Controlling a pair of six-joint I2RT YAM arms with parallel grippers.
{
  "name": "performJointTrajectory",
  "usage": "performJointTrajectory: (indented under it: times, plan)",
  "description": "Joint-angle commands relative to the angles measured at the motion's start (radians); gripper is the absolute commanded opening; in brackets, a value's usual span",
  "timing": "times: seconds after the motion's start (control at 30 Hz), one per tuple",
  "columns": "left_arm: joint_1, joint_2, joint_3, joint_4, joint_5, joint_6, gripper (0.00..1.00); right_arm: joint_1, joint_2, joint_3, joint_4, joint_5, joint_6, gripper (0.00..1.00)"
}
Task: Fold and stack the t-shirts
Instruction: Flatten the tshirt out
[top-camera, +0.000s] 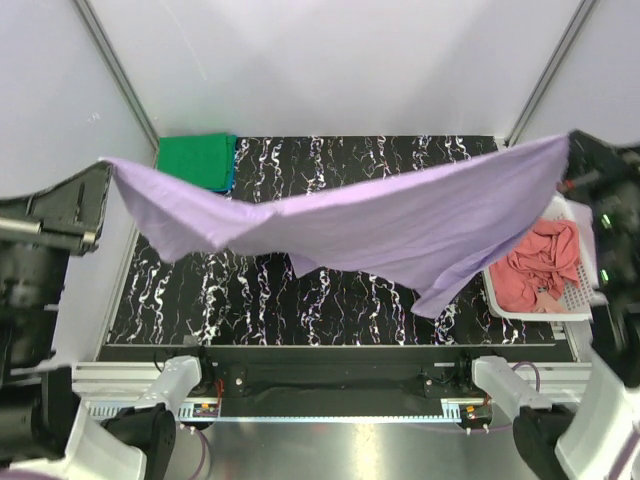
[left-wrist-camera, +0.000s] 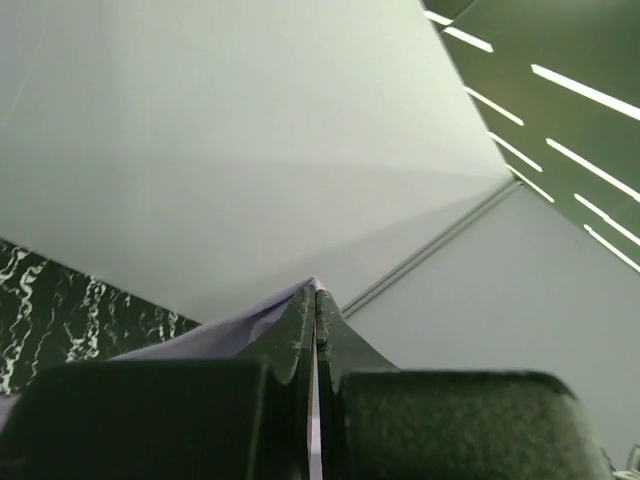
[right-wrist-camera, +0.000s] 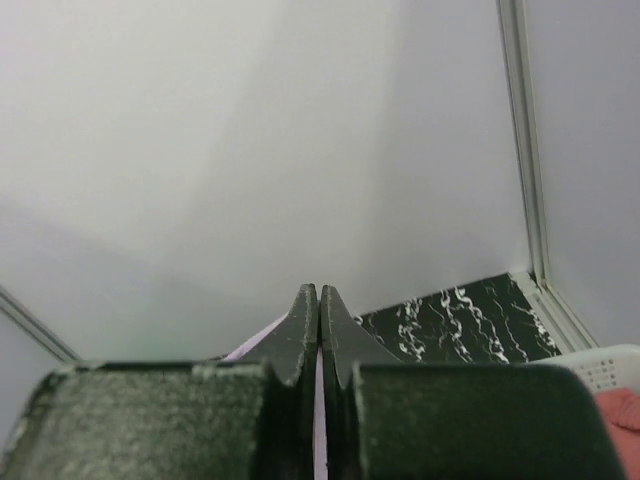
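Black marbled table (top-camera: 330, 300) below. Light purple shirt (top-camera: 380, 225) stretched in air above table, sagging mid-span, one corner in each gripper. White basket (top-camera: 576, 296) at table's right edge, pink shirt (top-camera: 540, 265) crumpled inside. Green shirt (top-camera: 195, 160) folded at far left corner. Left gripper (left-wrist-camera: 316, 300), right gripper (right-wrist-camera: 319, 300): both clenched on purple cloth.

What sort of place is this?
Likely a robot test booth: plain white walls enclose a black marbled table, and the left gripper and right gripper stretch a light purple t-shirt above it.
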Motion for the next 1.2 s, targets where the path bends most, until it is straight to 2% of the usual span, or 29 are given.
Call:
performJointTrajectory:
  times: [0.0,0.17,0.27,0.37,0.47,0.57,0.7,0.83,1.0,1.07,1.17]
  plan:
    - [0.004,-0.027,0.001,0.027,0.044,-0.049,0.00,0.000,-0.092,0.039,0.010,0.003,0.048,0.00]
    - [-0.026,-0.070,0.063,-0.012,0.006,-0.057,0.00,-0.001,-0.186,0.064,-0.066,-0.003,0.059,0.00]
    - [-0.068,-0.052,0.125,0.025,-0.034,-0.072,0.00,-0.001,-0.192,0.104,-0.086,-0.017,0.062,0.00]
    - [-0.111,-0.035,0.122,0.073,-0.056,-0.106,0.00,-0.001,-0.161,0.151,-0.081,-0.027,0.063,0.00]
    - [-0.120,-0.011,0.108,0.119,-0.065,-0.105,0.00,0.000,-0.131,0.153,-0.021,-0.035,0.073,0.00]
    - [-0.120,0.028,0.110,0.160,-0.137,-0.068,0.00,0.000,-0.078,0.116,0.075,-0.032,0.089,0.00]
    - [-0.120,0.171,0.064,0.260,-0.174,-0.046,0.00,0.000,0.040,0.058,0.248,-0.004,0.112,0.00]
    - [-0.121,0.342,-0.019,0.401,-0.160,-0.048,0.00,-0.001,0.251,0.056,0.325,-0.014,0.111,0.00]
    - [-0.121,0.584,0.019,0.556,-0.117,-0.037,0.00,0.000,0.417,-0.016,0.466,-0.010,0.119,0.00]
    - [-0.120,0.658,-0.040,0.591,-0.111,-0.014,0.00,-0.001,0.463,-0.120,0.517,-0.010,0.141,0.00]
    - [-0.121,0.707,-0.186,0.752,-0.099,0.035,0.00,-0.007,0.494,-0.333,0.692,-0.024,0.189,0.00]
